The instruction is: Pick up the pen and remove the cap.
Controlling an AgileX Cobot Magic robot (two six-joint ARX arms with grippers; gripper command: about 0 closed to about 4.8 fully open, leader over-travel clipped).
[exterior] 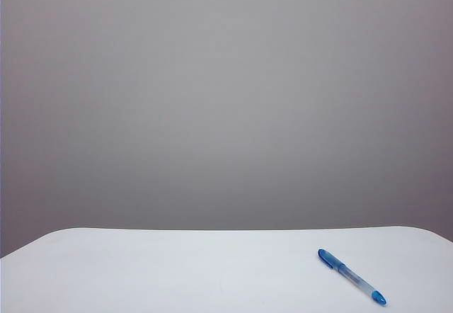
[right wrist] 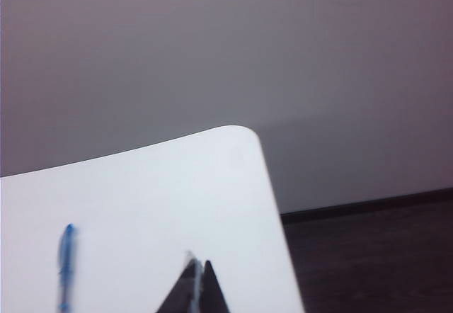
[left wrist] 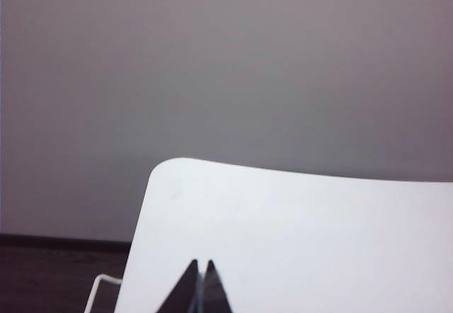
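White tabletop (exterior: 177, 270) fills the lower part of the exterior view, and behind it a plain grey wall (exterior: 226, 100) is seen.

Nearest to the front edge of the table, towards its right side, the pen (exterior: 352, 277) is laid flat on the surface. It is set at a slant: the clear barrel and a small blue end are turned towards the front edge, while the cap (exterior: 328, 259) is pointed away from it, towards the wall. The cap is seated on the pen, so both are seen as one piece. Nothing is touching the pen, and no arm is seen in the exterior view.

In the right wrist view, the right gripper (right wrist: 197, 285) is shown above the table near its front edge, with its two dark fingers pressed together and nothing held between them. The pen is seen beside it, apart from the fingers, blurred, with the cap end turned away from the gripper. A rounded far corner of the table is seen beyond, and past it a dark floor (right wrist: 375, 249) at the foot of the wall.

In the left wrist view, the left gripper (left wrist: 200, 288) is likewise held above the table near its front edge, its fingers closed tip to tip on nothing. The pen is not shown in that view. A thin white frame (left wrist: 102, 285) is seen just beside the table edge, over the dark floor.
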